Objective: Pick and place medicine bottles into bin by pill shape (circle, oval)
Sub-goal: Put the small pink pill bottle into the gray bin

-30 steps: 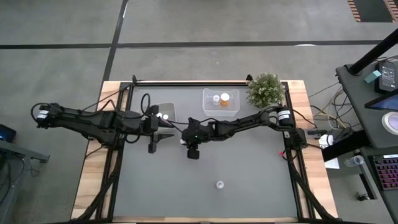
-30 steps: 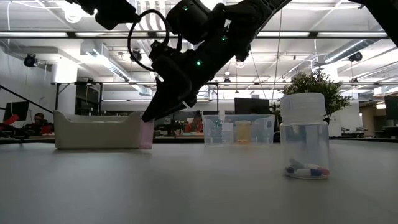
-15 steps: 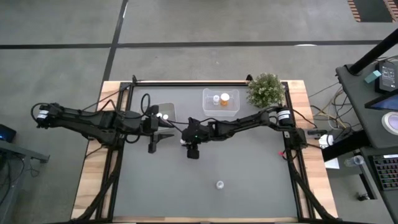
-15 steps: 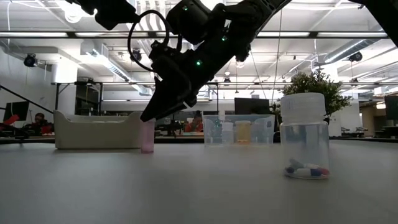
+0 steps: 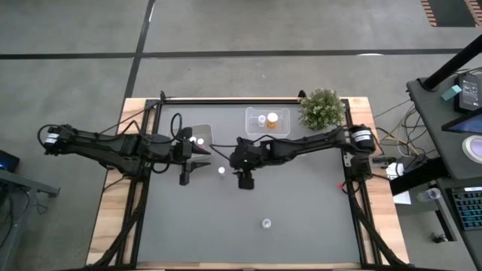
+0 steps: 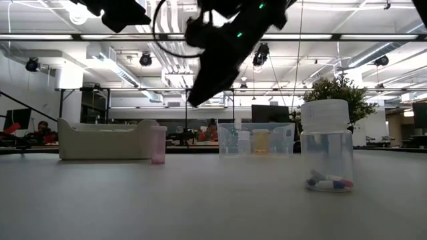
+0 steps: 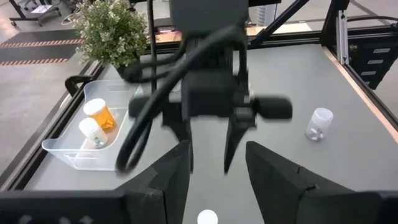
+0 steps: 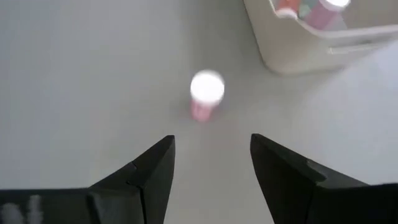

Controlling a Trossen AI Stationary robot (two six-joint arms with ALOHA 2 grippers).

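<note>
A small pink medicine bottle [image 5: 221, 170] with a white cap stands upright on the table on its base, beside the white bin [image 5: 200, 132]. It also shows in the right wrist view [image 8: 205, 94] and the low view [image 6: 158, 145]. My right gripper [image 5: 235, 163] [image 6: 200, 93] is open and empty, raised above the table to the right of that bottle. My left gripper [image 5: 203, 158] is open and empty by the white bin. Another clear bottle [image 5: 266, 223] stands near the table's near edge. Two bottles [image 5: 266, 119] stand in the clear bin [image 5: 267, 134].
A bushy green potted plant [image 5: 322, 110] stands at the far right corner, next to the clear bin. The white bin [image 8: 311, 43] holds at least one bottle. The two arms reach toward each other at the table's middle; the near half of the table holds only the lone bottle [image 6: 326, 147].
My right gripper has set the pink bottle down on the table beside the white bin and let go of it. It has then risen and drawn back toward the table's right edge. The bottle stays standing upright where it was left.
</note>
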